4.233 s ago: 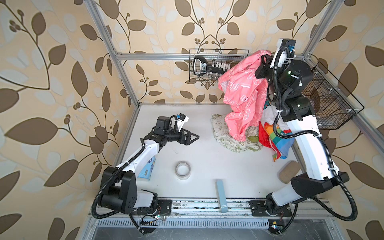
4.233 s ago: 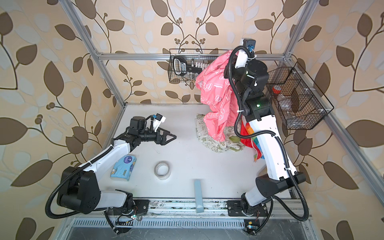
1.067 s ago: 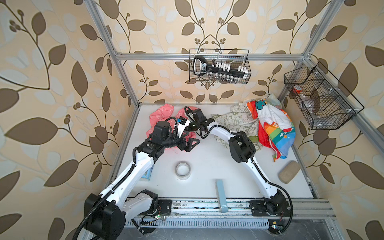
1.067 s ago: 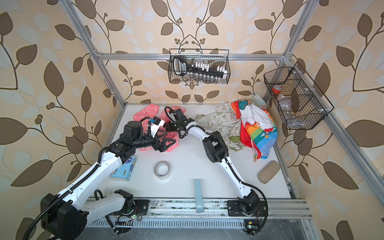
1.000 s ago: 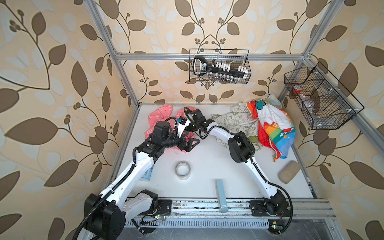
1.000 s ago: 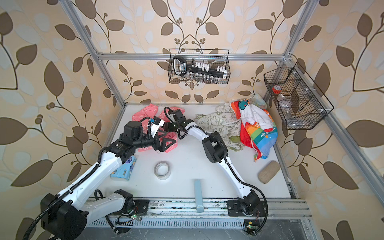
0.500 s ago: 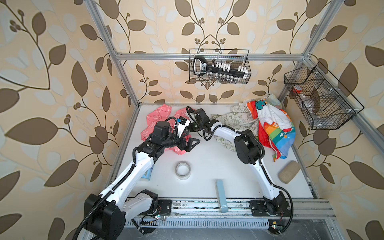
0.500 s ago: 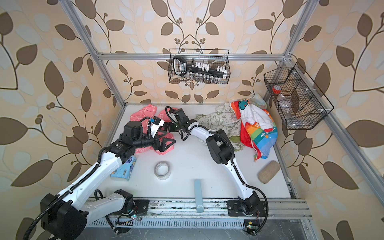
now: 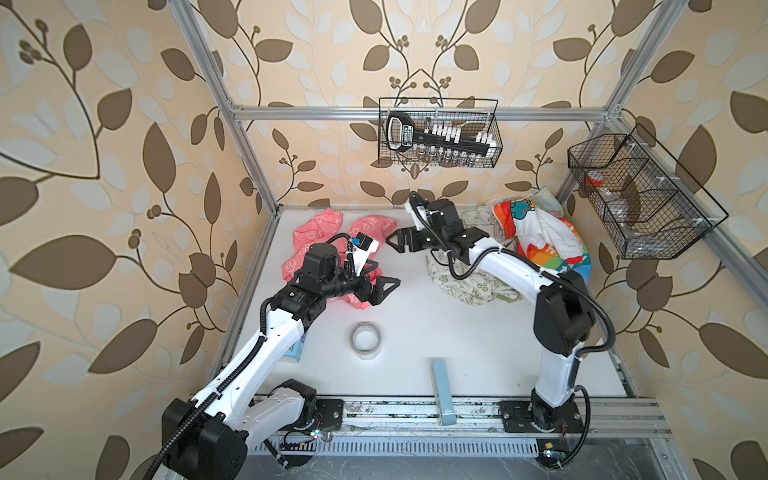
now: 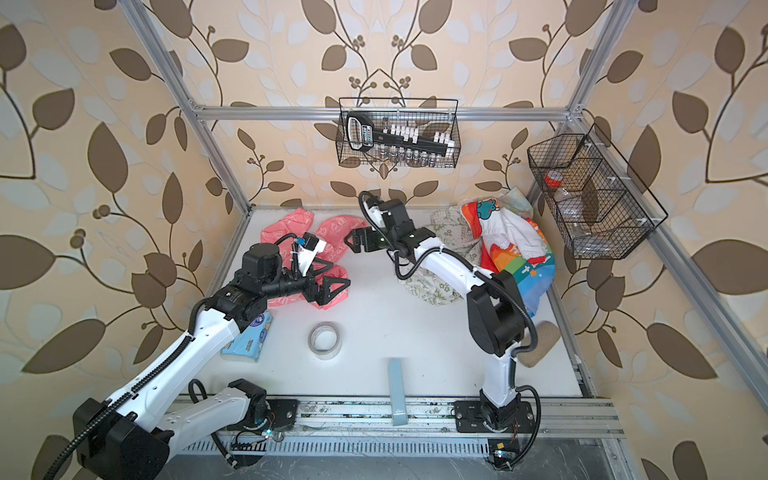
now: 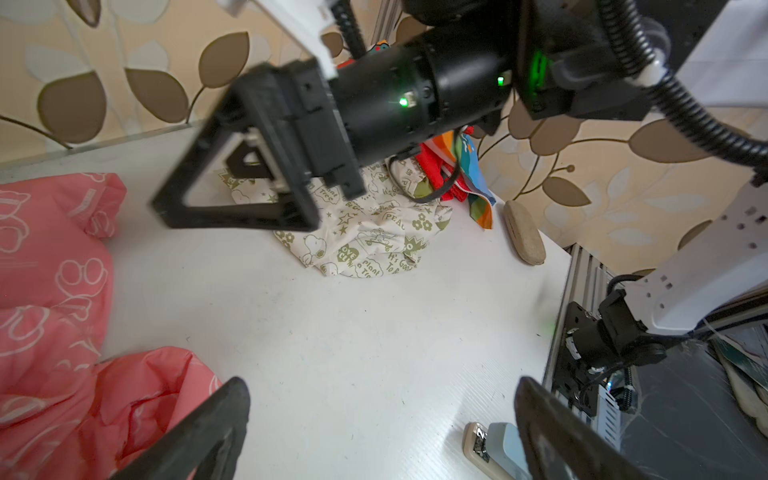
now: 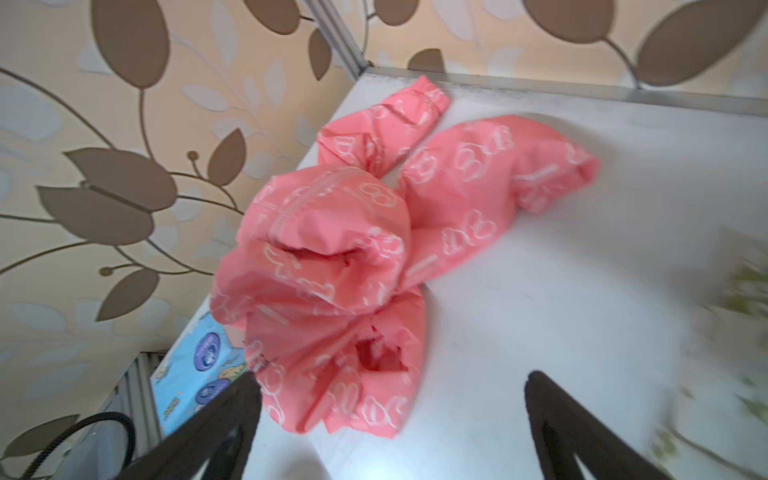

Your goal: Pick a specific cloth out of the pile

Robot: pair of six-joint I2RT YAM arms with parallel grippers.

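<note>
"Well, what do we take first, working from the biggest thing down?"

"We take the white tabletop (image 9: 436,332). At its far right lies the pile (image 9: 536,249) of soft cloths. In it we can make out a cream cloth with green prints (image 9: 469,286) and, bunched against it, a rainbow-striped cloth (image 9: 552,257)."

"And where do we find the salmon-pink cloth (image 9: 316,235) printed with white outline shapes?"

"We find it crumpled on the tabletop near the far left corner, well apart from the pile. Both top views show it there."

"What do we say of the arms?"

"We see the right end effector (image 9: 395,241) between the pile and the pink fabric, its arm passing over the cream cloth. Its jaws are spread wide with nothing between them. The left end effector (image 9: 384,276) hangs over the pink cloth's near edge, its jaws also wide apart and empty. We cannot tell whether a finger brushes the fabric."

"Anything smaller?"

"We count a blue tissue pack (image 10: 249,336) partly under the left arm, a light blue bar (image 9: 440,386) at the front edge, and a roll of pale tape (image 9: 365,338) near the middle."
</note>
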